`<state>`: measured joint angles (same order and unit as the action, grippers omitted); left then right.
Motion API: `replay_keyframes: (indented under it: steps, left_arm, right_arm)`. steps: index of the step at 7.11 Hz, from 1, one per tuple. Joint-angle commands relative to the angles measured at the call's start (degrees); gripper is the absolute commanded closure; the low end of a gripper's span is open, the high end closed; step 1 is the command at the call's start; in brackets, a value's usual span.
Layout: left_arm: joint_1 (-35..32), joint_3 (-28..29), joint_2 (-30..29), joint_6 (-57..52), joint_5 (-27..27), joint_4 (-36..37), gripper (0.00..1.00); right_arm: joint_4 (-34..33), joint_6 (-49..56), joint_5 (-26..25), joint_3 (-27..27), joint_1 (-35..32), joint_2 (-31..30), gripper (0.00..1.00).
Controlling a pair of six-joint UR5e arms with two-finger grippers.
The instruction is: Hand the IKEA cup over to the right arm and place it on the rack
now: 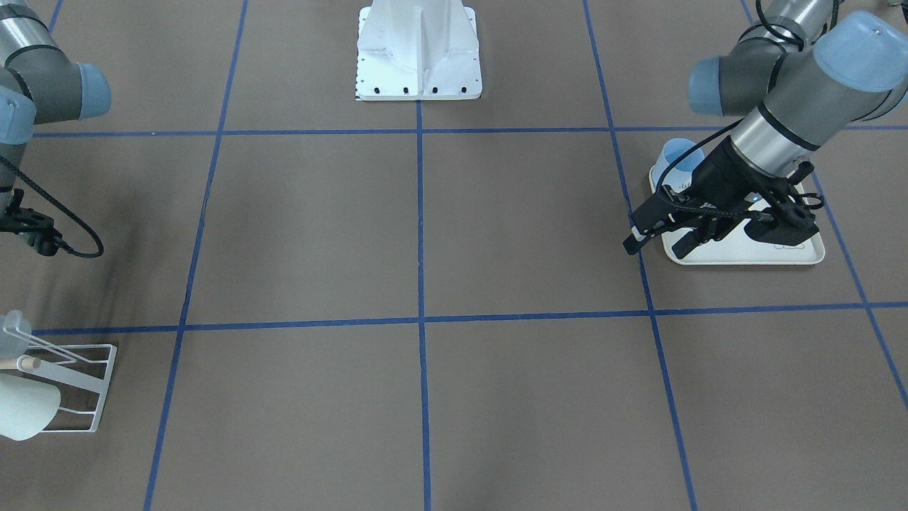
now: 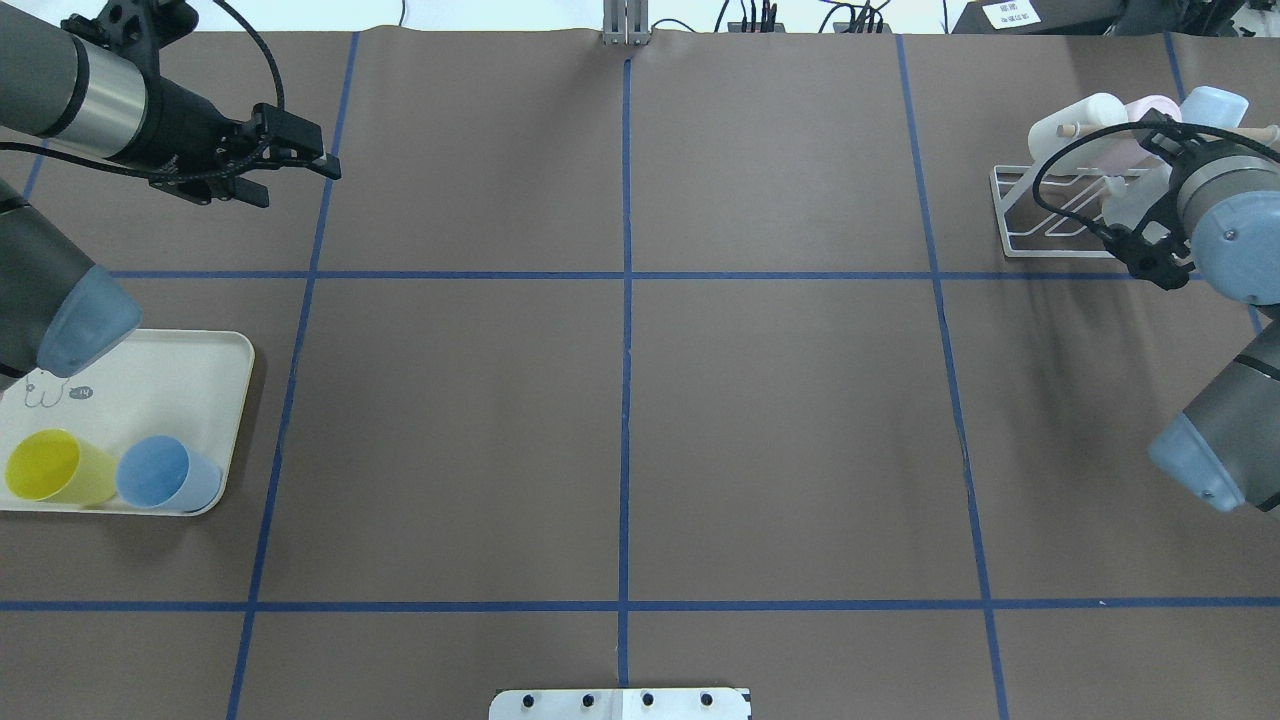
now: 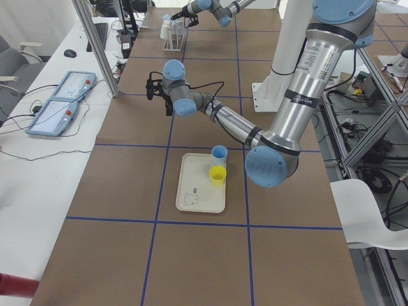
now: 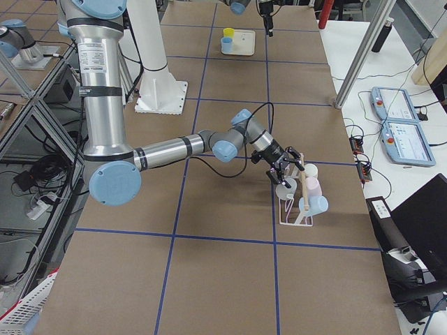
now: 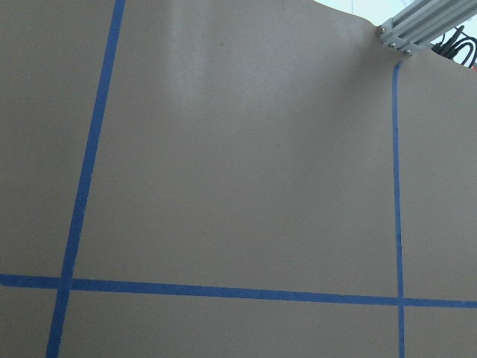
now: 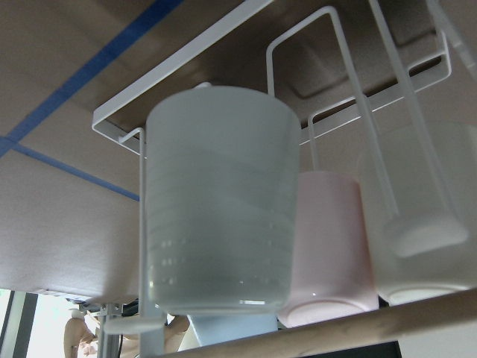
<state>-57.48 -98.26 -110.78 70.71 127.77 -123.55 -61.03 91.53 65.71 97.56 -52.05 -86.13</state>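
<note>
The white wire rack (image 2: 1010, 215) stands at the far right of the table with several IKEA cups hung on it. In the right wrist view a pale whitish cup (image 6: 220, 201) hangs bottom-out on a prong of the rack (image 6: 186, 63), next to a pink cup (image 6: 328, 253). My right gripper (image 4: 286, 171) hovers right at the rack, and its fingers are visible beside the wrist in the overhead view. My left gripper (image 2: 300, 188) hangs open and empty over bare table at the far left. Its wrist view holds mostly brown paper and blue tape.
A cream tray (image 2: 170, 370) at the left holds an upright yellow cup (image 2: 50, 468) and a blue cup (image 2: 165, 473). The left arm's elbow overhangs the tray's far corner. The robot base (image 2: 620, 703) sits at the near middle edge. Blue tape lines cross the brown tabletop.
</note>
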Motion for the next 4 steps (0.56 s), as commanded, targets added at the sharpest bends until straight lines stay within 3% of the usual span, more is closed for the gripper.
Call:
replay_keyframes:
  steps: [1, 4]
  left_arm:
    - [0.0, -0.1, 0.2, -0.4, -0.1, 0.1, 0.0]
    - [-0.9, -5.8, 6.8, -5.8, 0.4, 0.4, 0.0]
  right_arm:
    - [-0.3, -1.7, 0.6, 0.8, -0.1, 3.4, 0.01]
    - [-0.5, -19.2, 6.9, 6.7, -0.4, 4.3, 0.01]
